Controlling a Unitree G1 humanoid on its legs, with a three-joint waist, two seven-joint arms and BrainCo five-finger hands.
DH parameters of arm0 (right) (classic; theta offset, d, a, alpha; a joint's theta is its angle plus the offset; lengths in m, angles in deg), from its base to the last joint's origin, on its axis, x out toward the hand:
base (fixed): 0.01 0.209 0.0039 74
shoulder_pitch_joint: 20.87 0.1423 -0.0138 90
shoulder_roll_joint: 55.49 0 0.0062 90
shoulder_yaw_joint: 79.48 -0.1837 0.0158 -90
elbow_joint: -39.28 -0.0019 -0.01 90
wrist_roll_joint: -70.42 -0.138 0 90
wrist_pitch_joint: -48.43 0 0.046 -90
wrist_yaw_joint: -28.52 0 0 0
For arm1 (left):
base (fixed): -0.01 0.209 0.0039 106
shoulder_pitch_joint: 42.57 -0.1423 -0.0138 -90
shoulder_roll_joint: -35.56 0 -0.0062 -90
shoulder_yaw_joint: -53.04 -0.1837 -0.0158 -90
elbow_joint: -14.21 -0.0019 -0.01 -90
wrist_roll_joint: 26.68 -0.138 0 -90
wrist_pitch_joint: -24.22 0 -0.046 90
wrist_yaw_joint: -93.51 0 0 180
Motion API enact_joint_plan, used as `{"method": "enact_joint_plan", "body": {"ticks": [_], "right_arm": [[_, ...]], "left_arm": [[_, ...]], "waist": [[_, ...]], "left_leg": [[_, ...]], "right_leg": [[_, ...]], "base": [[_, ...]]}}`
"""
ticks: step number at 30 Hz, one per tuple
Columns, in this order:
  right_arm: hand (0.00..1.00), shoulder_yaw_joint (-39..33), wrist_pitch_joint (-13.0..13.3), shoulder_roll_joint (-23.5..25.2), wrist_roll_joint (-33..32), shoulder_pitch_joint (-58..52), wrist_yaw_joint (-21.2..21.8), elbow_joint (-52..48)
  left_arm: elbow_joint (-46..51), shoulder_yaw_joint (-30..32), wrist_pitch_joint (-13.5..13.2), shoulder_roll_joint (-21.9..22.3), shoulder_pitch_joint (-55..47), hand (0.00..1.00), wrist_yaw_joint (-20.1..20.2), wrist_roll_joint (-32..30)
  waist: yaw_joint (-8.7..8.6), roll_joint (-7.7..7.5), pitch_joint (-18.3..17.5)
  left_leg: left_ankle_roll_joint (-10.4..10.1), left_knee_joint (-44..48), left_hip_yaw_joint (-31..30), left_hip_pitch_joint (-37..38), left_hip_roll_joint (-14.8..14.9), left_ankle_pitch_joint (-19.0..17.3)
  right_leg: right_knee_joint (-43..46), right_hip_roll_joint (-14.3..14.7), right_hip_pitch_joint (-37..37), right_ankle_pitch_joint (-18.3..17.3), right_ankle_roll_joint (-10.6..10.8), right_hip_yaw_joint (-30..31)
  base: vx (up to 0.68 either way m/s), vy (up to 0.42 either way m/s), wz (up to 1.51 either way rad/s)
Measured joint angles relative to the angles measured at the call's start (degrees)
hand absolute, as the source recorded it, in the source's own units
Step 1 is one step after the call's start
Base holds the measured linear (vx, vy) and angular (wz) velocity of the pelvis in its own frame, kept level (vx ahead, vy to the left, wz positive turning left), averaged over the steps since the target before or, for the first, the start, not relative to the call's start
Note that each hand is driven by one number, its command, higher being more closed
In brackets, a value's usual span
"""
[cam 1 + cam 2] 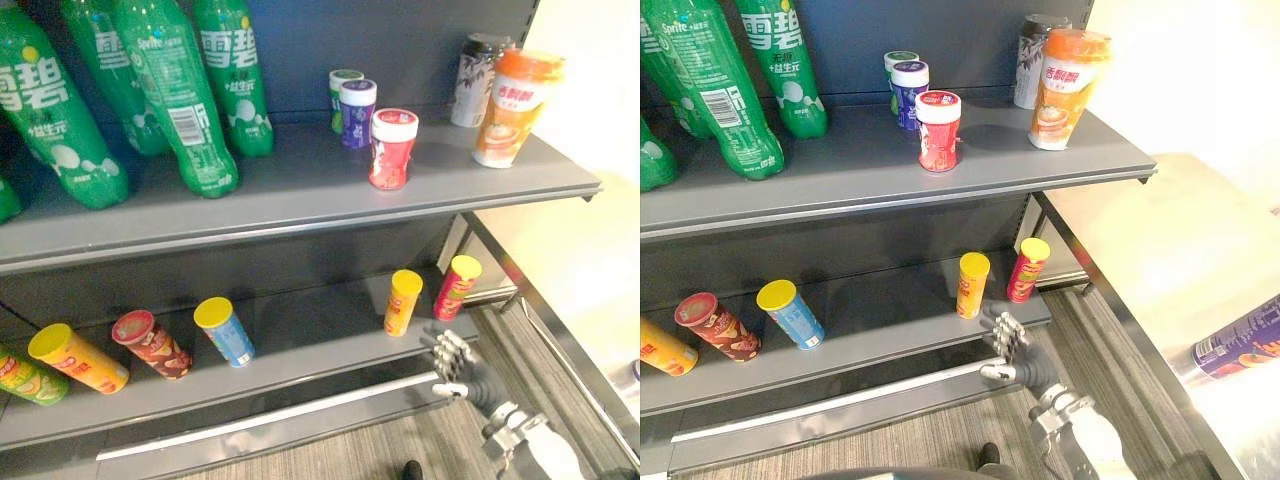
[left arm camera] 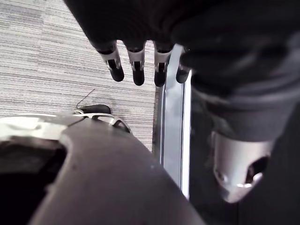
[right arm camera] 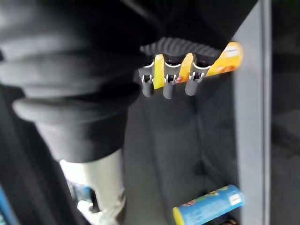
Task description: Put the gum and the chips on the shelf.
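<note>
The right hand (image 1: 452, 362) hangs at the front lip of the lower shelf (image 1: 300, 365), at that shelf's right end. Its fingers (image 3: 167, 86) are loosely straight, slightly apart and holding nothing. Just past the fingertips a yellow chips can (image 1: 402, 301) stands upright, and just beside it, farther right of the fingers, stands a red chips can (image 1: 456, 286) with a yellow lid. Well off to the fingers' left, 4 more stand upright: a blue can (image 1: 224, 330), a brown-red can (image 1: 152, 343), an orange can (image 1: 77, 357) and a green can (image 1: 25, 378).

High above the fingers, on the upper shelf (image 1: 300, 200), 3 gum jars stand close together: a red gum jar (image 1: 392, 148) in front, a purple jar (image 1: 357, 112) and a green jar (image 1: 340, 95) behind. An orange cup (image 1: 515, 105) and a dark-and-white cup (image 1: 478, 78) stand to their right, green soda bottles (image 1: 175, 90) to their left.

Both shelves are dark grey metal before a blue-grey back panel. The left hand (image 2: 137, 65) hangs empty, fingers straight and side by side, over grey striped carpet (image 2: 47, 56) beside a metal rail (image 2: 173, 140). Right of the shelving a purple can (image 1: 1240, 348) stands on a pale surface (image 1: 1160, 260)
</note>
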Motion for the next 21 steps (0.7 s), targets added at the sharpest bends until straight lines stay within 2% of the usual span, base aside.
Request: {"method": "enact_joint_plan", "body": {"ticks": [4,5,7,8,10,11,14,17,19,21], "right_arm": [[0.0,0.34,3.54,1.74,2.31,0.75,-4.38,16.34],[0.0,0.34,3.69,1.83,2.58,0.85,-4.65,17.17],[0.0,0.33,5.5,2.95,4.34,1.77,-9.13,25.93],[0.0,0.19,7.29,3.9,6.08,2.59,-11.72,30.82],[0.0,0.15,8.56,4.58,6.32,3.2,-13.42,34.43],[0.0,-0.98,8.78,5.86,6.32,4.31,-15.34,39.19],[0.0,-5.37,8.98,7.87,6.84,6.16,-17.4,46.34],[0.0,-9.37,8.39,7.53,13.33,8.29,-20.83,55.27],[0.0,-11.3,6.86,7.52,15.12,8.29,-23.72,59.06],[0.0,-11.45,5.4,7.58,15.18,8.28,-25.48,59.08]], "left_arm": [[-0.02,-0.66,0.18,-0.07,0.45,0.0,1.11,0.17],[-0.01,-0.68,0.19,-0.07,0.46,0.0,1.18,0.24],[0.02,-1.72,0.1,-0.06,0.47,0.0,1.73,2.57],[-0.01,-1.82,0.15,-0.01,0.42,0.0,1.72,4.02],[0.0,-1.84,0.26,0.08,0.45,0.0,1.69,4.41],[0.0,-1.9,0.49,0.3,0.49,0.0,1.65,4.43],[-0.05,-1.86,0.71,0.44,0.56,0.0,1.6,4.43],[-1.69,-1.81,0.62,0.32,1.7,0.0,1.38,4.46],[-1.82,-1.8,0.38,0.42,2.09,0.0,1.43,4.49],[-2.16,-1.81,0.18,0.51,2.06,0.0,1.58,4.55]], "waist": [[-0.02,0.45,0.3],[-0.02,0.47,0.31],[0.13,0.87,0.45],[0.1,1.11,0.55],[0.1,1.24,0.56],[0.09,1.33,0.56],[0.07,1.26,0.57],[0.44,1.27,0.65],[1.42,1.28,0.68],[1.34,1.48,0.99]], "left_leg": [[0.01,0.01,-1.07,0.04,0.04,-0.09],[0.01,0.01,-1.14,0.06,0.05,-0.09],[-0.06,0.06,-1.26,0.07,0.15,-0.15],[-0.07,0.09,-1.32,0.08,0.17,-0.15],[-0.07,0.09,-1.36,0.08,0.18,-0.15],[-0.07,0.12,-1.5,0.09,0.17,-0.15],[-0.07,0.26,-1.94,0.11,0.12,-0.15],[-0.06,0.4,-2.63,0.47,0.15,-0.15],[-0.06,0.4,-2.57,0.75,0.14,-0.15],[-0.1,0.41,-2.64,1.08,0.12,-0.19]], "right_leg": [[0.0,-0.12,0.76,-0.45,0.23,-0.96],[0.0,-0.12,0.84,-0.49,0.23,-1.01],[0.0,-0.08,1.04,-0.63,0.24,-1.31],[0.0,-0.05,1.03,-0.63,0.24,-1.31],[0.0,-0.05,1.06,-0.64,0.23,-1.4],[0.0,-0.06,1.15,-0.64,0.23,-1.52],[0.0,-0.18,1.45,-0.64,0.23,-1.86],[-0.02,-0.26,2.37,-0.78,0.3,-2.45],[-0.02,-0.27,2.55,-0.79,0.3,-2.43],[-0.27,-0.32,2.93,-0.82,0.33,-2.5]], "base": [[0.0,-0.006,0.11],[-0.01,-0.01,0.14],[-0.01,-0.012,0.06],[0.0,0.0,0.0],[0.0,0.0,0.0],[-0.02,-0.008,0.03],[-0.02,-0.008,0.07],[-0.02,-0.004,0.11],[-0.01,-0.001,-0.02],[0.0,0.0,0.0]]}}
